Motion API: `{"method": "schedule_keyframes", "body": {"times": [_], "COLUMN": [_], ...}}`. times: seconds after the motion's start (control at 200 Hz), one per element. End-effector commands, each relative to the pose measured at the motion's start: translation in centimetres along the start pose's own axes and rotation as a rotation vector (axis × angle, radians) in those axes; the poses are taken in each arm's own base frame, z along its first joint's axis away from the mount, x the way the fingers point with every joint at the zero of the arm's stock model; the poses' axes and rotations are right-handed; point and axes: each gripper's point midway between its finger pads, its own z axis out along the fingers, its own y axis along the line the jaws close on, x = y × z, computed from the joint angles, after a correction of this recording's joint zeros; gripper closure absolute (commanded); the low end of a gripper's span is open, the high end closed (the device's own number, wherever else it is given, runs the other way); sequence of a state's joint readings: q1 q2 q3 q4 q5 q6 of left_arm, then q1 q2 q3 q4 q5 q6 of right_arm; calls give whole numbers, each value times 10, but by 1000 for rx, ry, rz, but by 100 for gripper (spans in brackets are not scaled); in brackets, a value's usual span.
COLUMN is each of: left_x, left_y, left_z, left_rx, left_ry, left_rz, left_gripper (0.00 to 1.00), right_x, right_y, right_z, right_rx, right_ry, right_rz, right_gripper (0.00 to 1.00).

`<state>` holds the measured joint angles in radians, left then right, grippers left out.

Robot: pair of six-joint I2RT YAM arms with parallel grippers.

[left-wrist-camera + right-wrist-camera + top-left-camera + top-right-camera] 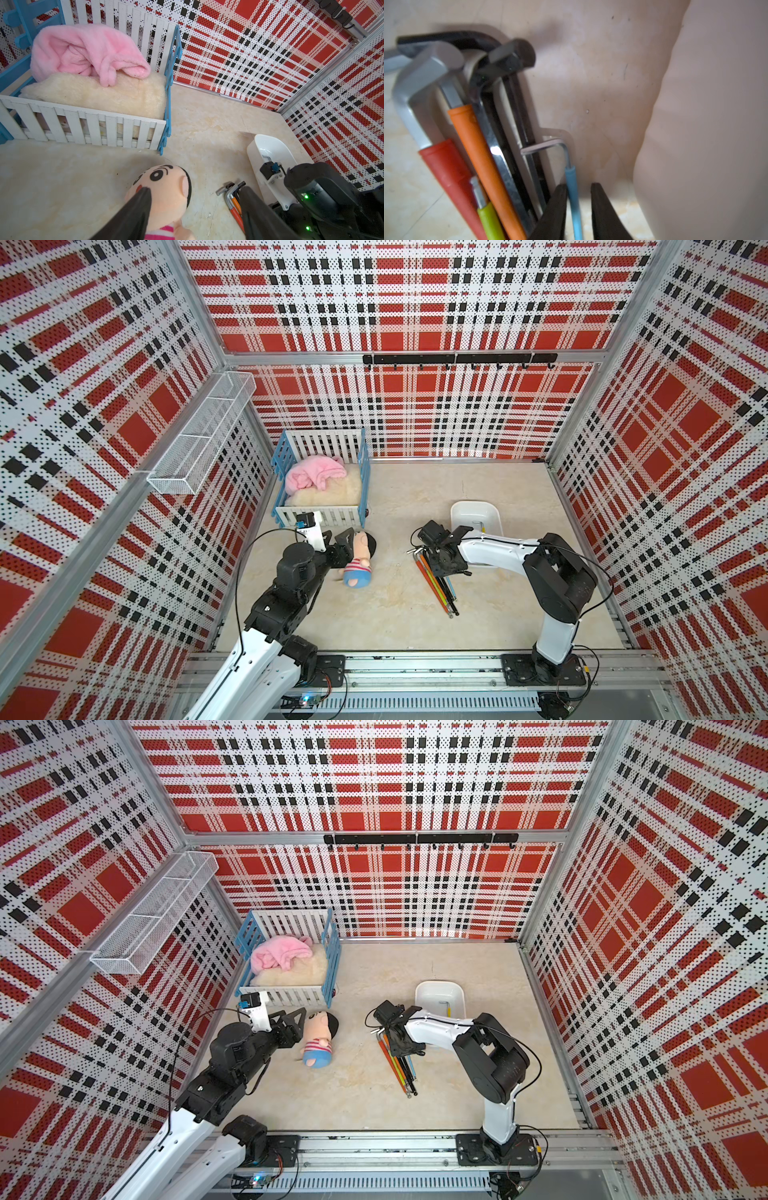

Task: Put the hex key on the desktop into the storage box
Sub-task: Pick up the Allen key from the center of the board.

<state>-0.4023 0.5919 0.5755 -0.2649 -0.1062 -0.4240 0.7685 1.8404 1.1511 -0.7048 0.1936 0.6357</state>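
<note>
The beige table [415,497] holds a white storage box [494,512] near its back right part; one small yellow hex key [446,1006] lies inside the box. A bunch of hex keys [436,585] lies flat on the table just beside the box, on its near left side; in it are a red key [446,166], an orange key [481,162], a green key [490,222] and some bare metal ones, all close together. The blue hex key [574,207] lies at the edge of the bunch, on the side nearest the box; the right gripper [577,187] is down low over it, its fingers a little apart with the blue sleeve between them; the sleeve touches one finger and a gap shows at the other, so it is not pinched. The left gripper [195,188] is spread wide high in the air, clear of a doll [359,558]; the doll lies on the table in front of a toy crib [320,514]; a pink blanket [313,477] sits in the crib.
</note>
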Motion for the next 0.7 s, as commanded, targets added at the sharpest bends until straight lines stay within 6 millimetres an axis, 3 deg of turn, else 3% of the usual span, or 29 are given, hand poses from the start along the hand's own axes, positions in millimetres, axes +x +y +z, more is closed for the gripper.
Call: {"method": "schedule_keyframes", "body": {"times": [0.0, 0.246, 0.696], "left_x": [-9, -8, -9], "left_y": [-6, -6, -5], "left_z": [-5, -4, -4], "left_rx": [14, 13, 13], "left_ry": [-20, -14, -19], "left_rz": [-8, -8, -8], "left_gripper": [28, 28, 28], "right_x": [11, 26, 34], "right_y": [1, 0, -5], "right_z": [9, 20, 38], "right_rx": [-15, -13, 21], "right_ry": [66, 178, 283], "right_rz": [-11, -18, -4], "right_gripper": [76, 76, 86]}}
